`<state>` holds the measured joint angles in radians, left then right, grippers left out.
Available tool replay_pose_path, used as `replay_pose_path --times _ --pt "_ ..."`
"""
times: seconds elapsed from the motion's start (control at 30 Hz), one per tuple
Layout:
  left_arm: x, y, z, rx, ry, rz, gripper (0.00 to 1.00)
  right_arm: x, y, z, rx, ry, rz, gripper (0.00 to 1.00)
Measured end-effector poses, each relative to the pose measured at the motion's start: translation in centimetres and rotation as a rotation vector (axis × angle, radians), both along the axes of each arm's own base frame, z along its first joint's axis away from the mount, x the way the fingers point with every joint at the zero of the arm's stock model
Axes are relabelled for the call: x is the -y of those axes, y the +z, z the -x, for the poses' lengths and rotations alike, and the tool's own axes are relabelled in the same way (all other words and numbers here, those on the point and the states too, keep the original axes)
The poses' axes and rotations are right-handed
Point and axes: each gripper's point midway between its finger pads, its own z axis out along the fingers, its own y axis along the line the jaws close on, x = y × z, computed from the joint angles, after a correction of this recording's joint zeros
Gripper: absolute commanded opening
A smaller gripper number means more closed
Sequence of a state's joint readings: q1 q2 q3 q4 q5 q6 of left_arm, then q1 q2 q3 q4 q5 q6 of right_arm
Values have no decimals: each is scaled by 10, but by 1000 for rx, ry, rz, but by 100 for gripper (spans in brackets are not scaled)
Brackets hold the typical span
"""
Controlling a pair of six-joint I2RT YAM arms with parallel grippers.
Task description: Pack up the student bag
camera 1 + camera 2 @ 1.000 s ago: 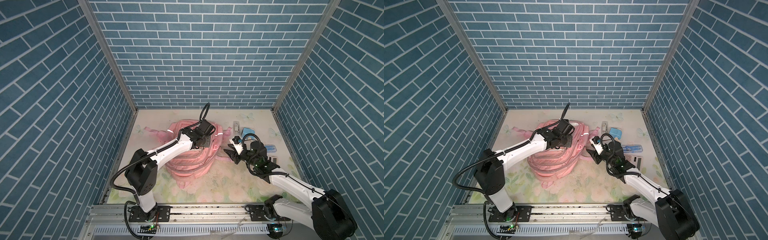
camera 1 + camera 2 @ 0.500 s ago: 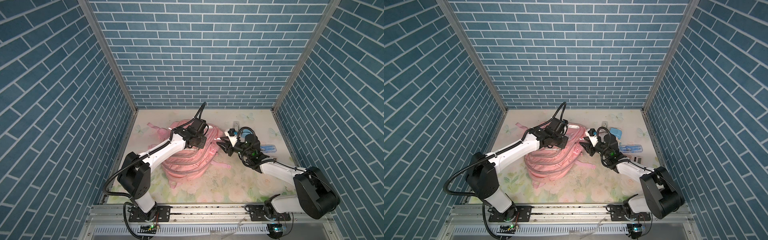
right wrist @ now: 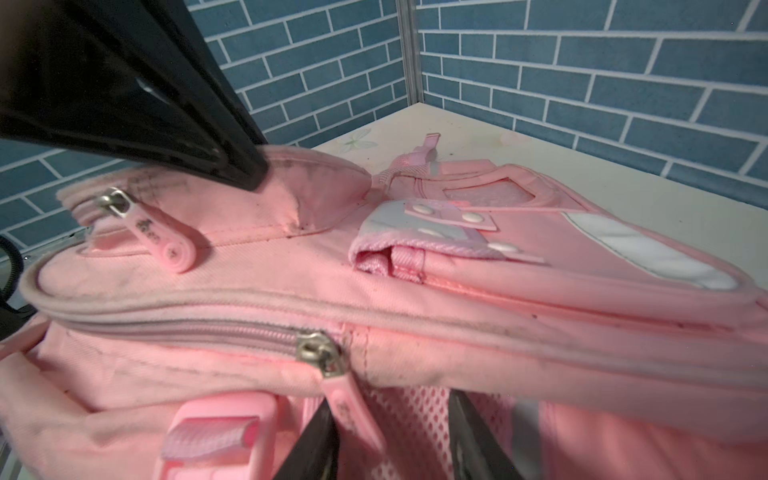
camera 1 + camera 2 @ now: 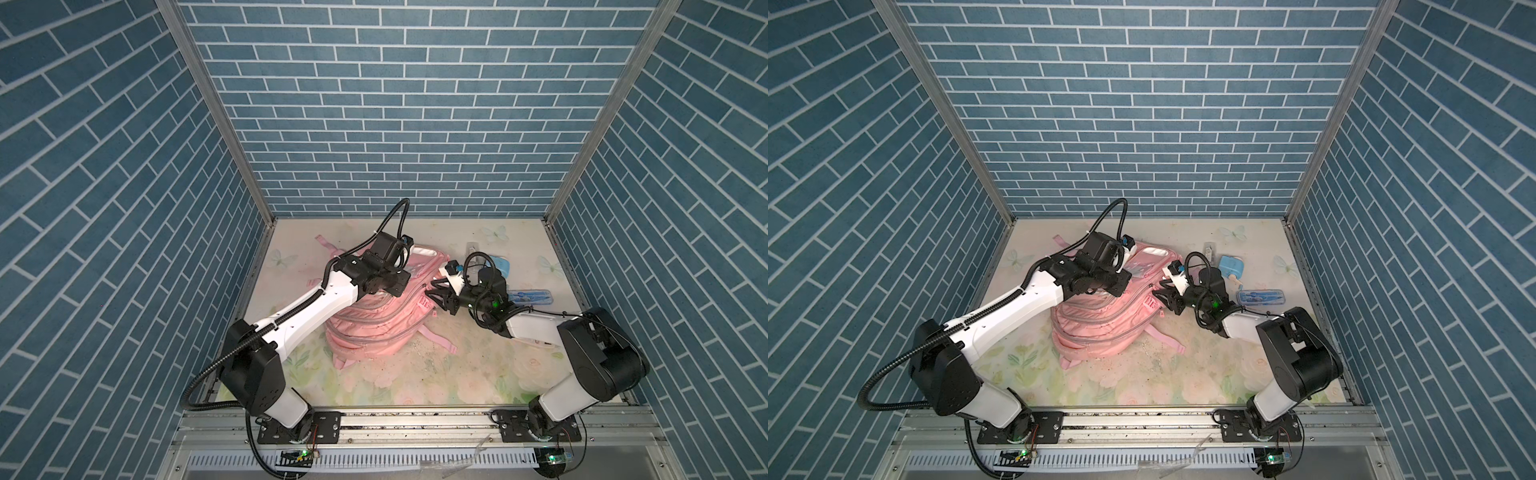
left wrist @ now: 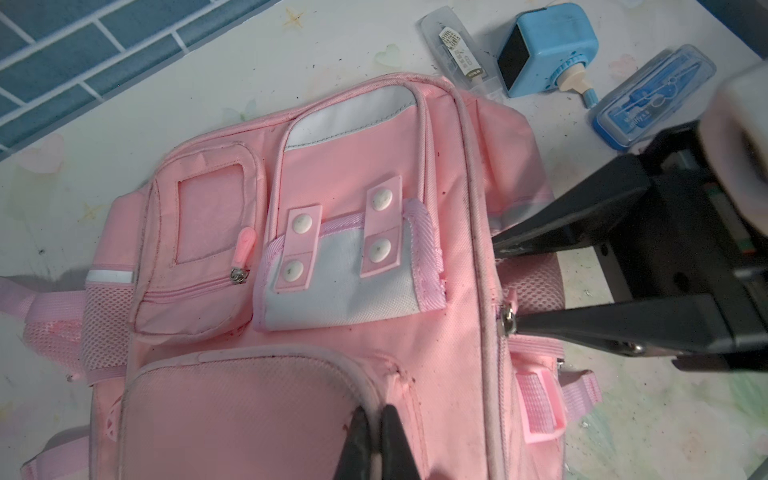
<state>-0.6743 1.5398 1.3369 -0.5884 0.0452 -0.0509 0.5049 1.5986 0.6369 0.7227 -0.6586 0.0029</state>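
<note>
Altogether: one student bag (image 5: 232,415), one blue sharpener (image 5: 544,45), two clear cases (image 5: 459,56) (image 5: 652,99).

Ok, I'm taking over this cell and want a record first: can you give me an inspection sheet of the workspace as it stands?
Surface: floral-print tabletop, speckled with dark dirt.
Job's things: pink student bag lying flat, pockets facing up.
Clutter: blue sharpener, blue compass case and small clear case, all on the table beside the bag, none packed.
Grippers: left gripper shut, pinching the bag's front pocket edge; right gripper open, jaws either side of a pink zip pull.
Cables: black conduit along the left arm; a cable loop at the right wrist; no snag seen.
Surroundings: blue brick-pattern walls on three sides; metal rail in front.
</note>
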Motion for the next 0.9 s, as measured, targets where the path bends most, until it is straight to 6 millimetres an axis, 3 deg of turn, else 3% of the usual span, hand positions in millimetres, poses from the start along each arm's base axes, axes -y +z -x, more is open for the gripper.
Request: replay_pose_path --times 0.37,0.6,0.77,0.9 --pt "-4 -2 2 26 -25 -10 0 -14 -1 18 -49 145 -53 28" --pt "-7 -4 -3 10 1 4 0 -13 -4 33 -30 161 -62 11" --pt "-8 -7 -5 -8 20 20 0 -11 -1 28 -9 127 -60 4" --pt "-7 -7 -6 -16 38 37 0 -10 3 25 4 106 -65 5"
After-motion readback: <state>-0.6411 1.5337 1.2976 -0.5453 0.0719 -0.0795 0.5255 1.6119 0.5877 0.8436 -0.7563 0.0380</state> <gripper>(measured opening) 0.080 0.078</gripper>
